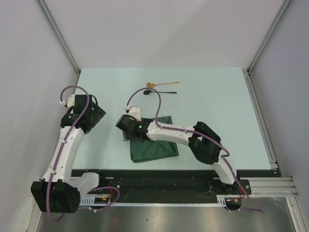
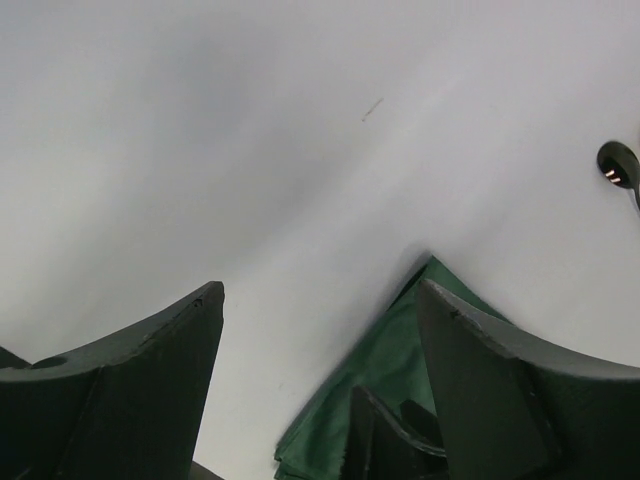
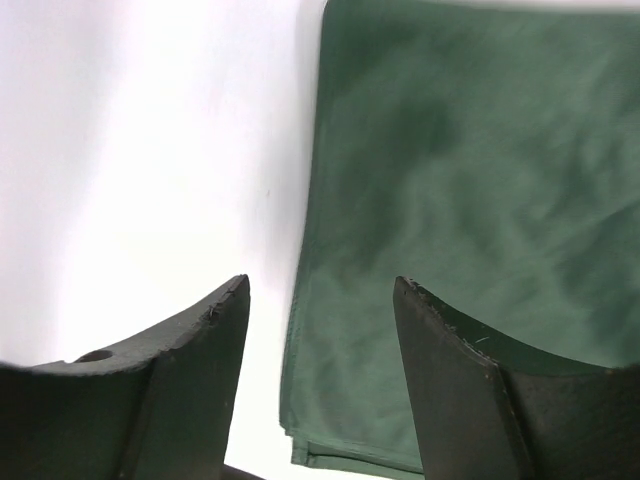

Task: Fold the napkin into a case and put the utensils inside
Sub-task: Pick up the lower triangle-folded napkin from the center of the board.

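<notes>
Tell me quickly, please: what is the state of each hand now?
Left hand: open, holding nothing.
Right hand: open, holding nothing, at the edge of the folded dark green cloth napkin.

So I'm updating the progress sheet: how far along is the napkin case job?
Done: the napkin lies folded into a layered rectangle. In hand: nothing; the right tool hangs open over one edge, the left tool open off to the side. Left: any final fold, then the gold spoon and black spoon, both lying outside it, go in.
</notes>
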